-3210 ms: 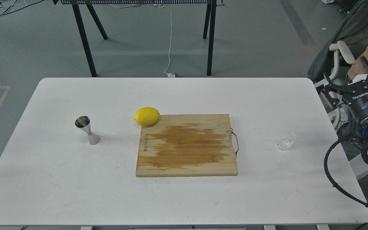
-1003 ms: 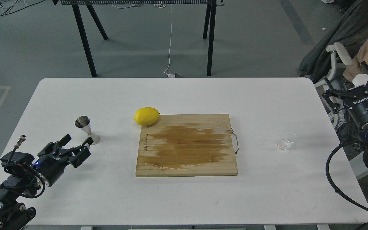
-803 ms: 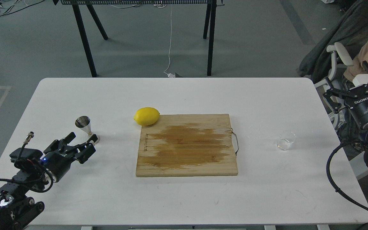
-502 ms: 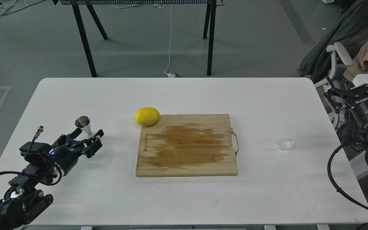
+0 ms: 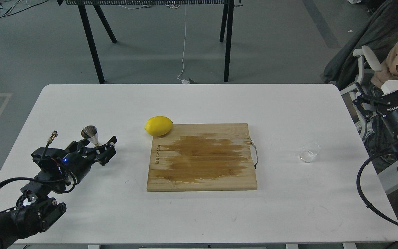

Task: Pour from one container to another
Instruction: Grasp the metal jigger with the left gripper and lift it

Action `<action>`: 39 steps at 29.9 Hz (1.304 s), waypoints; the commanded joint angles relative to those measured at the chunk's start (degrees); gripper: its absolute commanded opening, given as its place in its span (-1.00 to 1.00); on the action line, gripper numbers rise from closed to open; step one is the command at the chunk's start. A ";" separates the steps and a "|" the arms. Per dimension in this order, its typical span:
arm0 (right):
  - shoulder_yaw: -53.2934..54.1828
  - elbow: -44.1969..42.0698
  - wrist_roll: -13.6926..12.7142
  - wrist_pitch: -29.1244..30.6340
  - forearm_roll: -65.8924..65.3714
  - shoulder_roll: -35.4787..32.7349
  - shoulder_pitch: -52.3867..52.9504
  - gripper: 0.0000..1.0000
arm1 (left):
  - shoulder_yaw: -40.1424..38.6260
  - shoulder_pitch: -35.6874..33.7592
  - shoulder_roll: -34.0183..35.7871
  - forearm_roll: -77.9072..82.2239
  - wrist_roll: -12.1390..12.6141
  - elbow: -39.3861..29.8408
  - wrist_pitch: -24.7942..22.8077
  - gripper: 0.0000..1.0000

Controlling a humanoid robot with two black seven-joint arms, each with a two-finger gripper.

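Left claw (image 5: 97, 150) released, fingers spread either side of jigger (image 5: 91, 135) lower cone; contact not confirmed. Judgement: centre on narrow waist, close gently, keep upright; tall, tips easily. Glass cup (image 5: 310, 151) on surface (image 5: 199, 100), far right, well apart from jigger. Right claw (image 5: 389, 90) beyond surface edge, apparently spread, empty.

Bright, even overhead light, sharp focus throughout, soft faint shadows on the white table (image 5: 192, 103), no strong glare.
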 commanded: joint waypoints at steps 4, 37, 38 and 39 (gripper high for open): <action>-0.09 -0.01 0.00 0.00 0.00 -0.01 0.00 0.97 | 0.38 -1.35 -1.99 -0.08 0.00 3.73 0.00 0.78; -0.09 -0.01 0.00 0.00 0.00 0.08 -0.09 0.97 | 1.27 -2.49 -2.34 -0.08 0.00 7.95 0.00 -0.78; -0.09 -0.01 0.00 0.00 0.00 0.08 -0.09 0.97 | 1.35 -2.58 -2.34 -0.08 0.00 7.95 0.00 -0.79; -0.09 -0.01 0.00 0.00 0.00 0.08 -0.09 0.97 | 1.27 -2.75 -2.25 -0.08 0.00 7.95 0.00 -0.79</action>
